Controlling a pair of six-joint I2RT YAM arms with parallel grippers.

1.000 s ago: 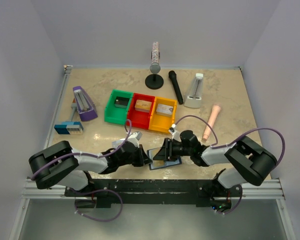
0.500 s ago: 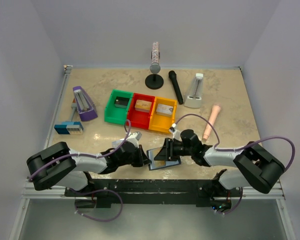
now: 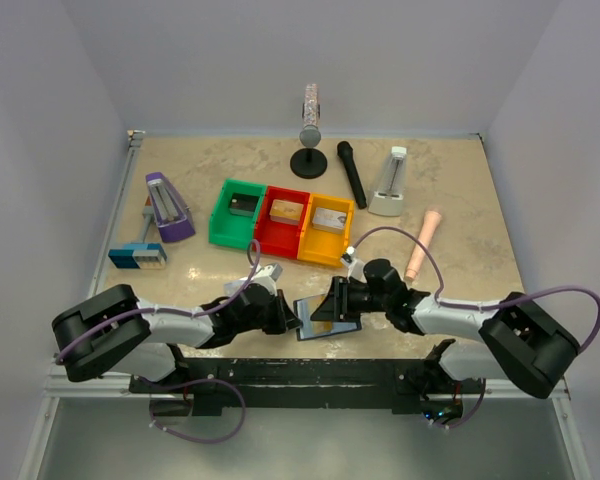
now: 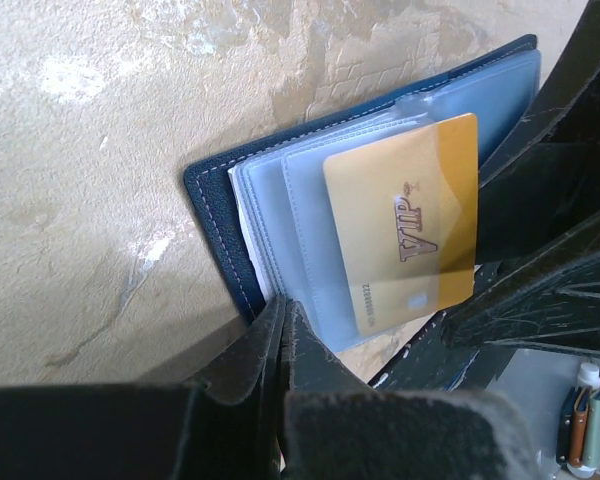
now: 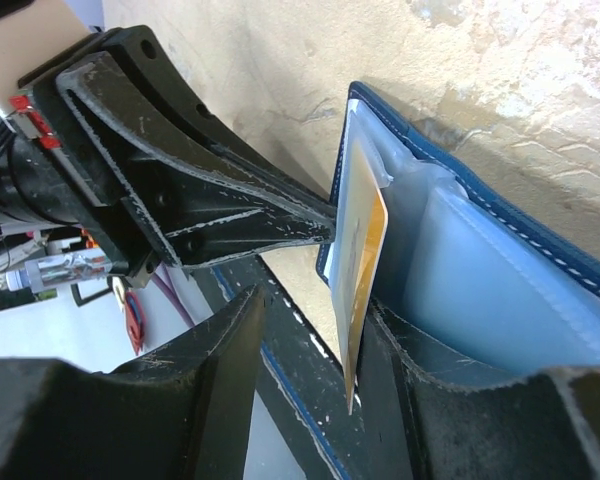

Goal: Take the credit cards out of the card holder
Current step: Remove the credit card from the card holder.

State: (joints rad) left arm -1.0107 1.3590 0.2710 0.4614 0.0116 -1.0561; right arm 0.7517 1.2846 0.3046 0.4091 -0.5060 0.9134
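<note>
The holder (image 3: 325,322) lies open at the table's (image 3: 460,200) near edge, between the two arms. The left jaws are shut tight with their tips at its near corner, apparently pinning it so it won't slide. Whether they nip a flap, I can't tell. The gold card (image 4: 405,230) sticks halfway out of a clear sleeve. The right jaws stand half open astride it, not visibly touching, lined up, I'd say, to pinch and draw it out. No other cards show.

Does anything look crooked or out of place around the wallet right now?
The gold card juts partway from the card holder's clear sleeve, between the fingers of the open right gripper. Nothing else stands out.
</note>
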